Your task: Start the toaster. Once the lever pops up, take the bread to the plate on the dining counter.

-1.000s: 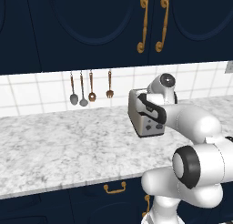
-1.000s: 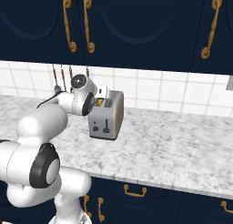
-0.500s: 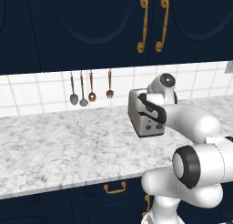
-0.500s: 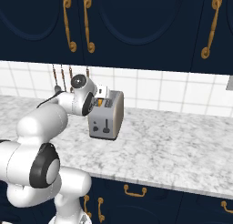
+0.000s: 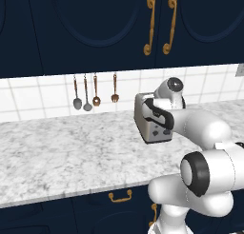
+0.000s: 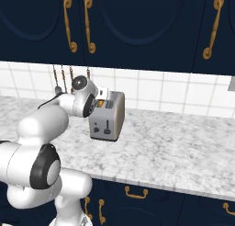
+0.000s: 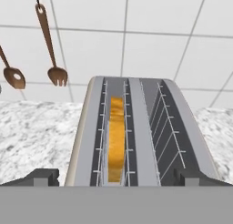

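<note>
The silver-beige toaster (image 6: 113,115) stands on the marble worktop against the tiled wall, its control face toward the robot. A thin dark lever (image 6: 108,127) runs down that face. In the hand view I look down onto the toaster top (image 7: 136,127). The bread (image 7: 116,141) sits upright in the left slot, golden crust up, and the right slot holds nothing. My gripper (image 7: 116,177) hovers just above the toaster's near end, open, one fingertip by its left edge and one over the right slot, holding nothing. The plate and the dining counter are out of view.
Several utensils (image 5: 95,92) hang on the white tile wall left of the toaster. The grey marble worktop (image 5: 62,152) stretches left and right. Navy upper cabinets with brass handles (image 5: 159,24) hang above, and drawers (image 6: 135,193) sit below.
</note>
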### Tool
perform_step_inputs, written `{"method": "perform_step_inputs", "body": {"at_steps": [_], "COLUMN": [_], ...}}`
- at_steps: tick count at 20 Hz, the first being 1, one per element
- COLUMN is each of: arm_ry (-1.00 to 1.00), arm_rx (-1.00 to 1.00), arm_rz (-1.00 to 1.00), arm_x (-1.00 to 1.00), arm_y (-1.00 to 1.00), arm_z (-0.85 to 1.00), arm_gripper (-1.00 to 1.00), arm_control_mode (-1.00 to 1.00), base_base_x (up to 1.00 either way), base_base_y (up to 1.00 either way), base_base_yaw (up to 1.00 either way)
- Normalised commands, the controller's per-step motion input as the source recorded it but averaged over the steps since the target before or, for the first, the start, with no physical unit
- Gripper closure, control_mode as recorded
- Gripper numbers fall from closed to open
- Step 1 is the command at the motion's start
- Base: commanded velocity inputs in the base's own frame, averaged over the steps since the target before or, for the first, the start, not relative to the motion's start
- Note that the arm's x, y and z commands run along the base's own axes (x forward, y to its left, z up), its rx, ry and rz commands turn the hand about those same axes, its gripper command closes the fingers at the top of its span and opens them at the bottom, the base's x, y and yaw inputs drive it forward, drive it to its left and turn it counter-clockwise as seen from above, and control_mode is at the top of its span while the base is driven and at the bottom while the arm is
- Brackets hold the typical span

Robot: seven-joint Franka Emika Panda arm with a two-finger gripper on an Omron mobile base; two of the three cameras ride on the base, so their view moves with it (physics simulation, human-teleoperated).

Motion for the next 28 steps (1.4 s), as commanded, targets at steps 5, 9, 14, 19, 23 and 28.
{"method": "perform_step_inputs", "body": {"at_steps": [5, 9, 14, 19, 23, 28], "arm_ry": [0.00, 0.00, 0.01, 0.00, 0.00, 0.00], "arm_rx": [0.00, 0.00, 0.00, 0.00, 0.00, 0.00], "arm_rz": [0.00, 0.00, 0.00, 0.00, 0.00, 0.00], "arm_x": [0.02, 0.11, 0.17, 0.18, 0.11, 0.01], "arm_y": [0.00, 0.00, 0.00, 0.00, 0.00, 0.00], "arm_z": [-0.06, -0.03, -0.03, -0.05, -0.11, -0.12], "arm_gripper": [-1.00, -1.00, -1.00, -1.00, -1.00, -1.00], "arm_control_mode": [-1.00, -1.00, -1.00, -1.00, -1.00, -1.00], "base_base_x": [0.00, 0.00, 0.00, 0.00, 0.00, 0.00], "base_base_y": [0.00, 0.00, 0.00, 0.00, 0.00, 0.00], "base_base_yaw": [0.00, 0.00, 0.00, 0.00, 0.00, 0.00]}}
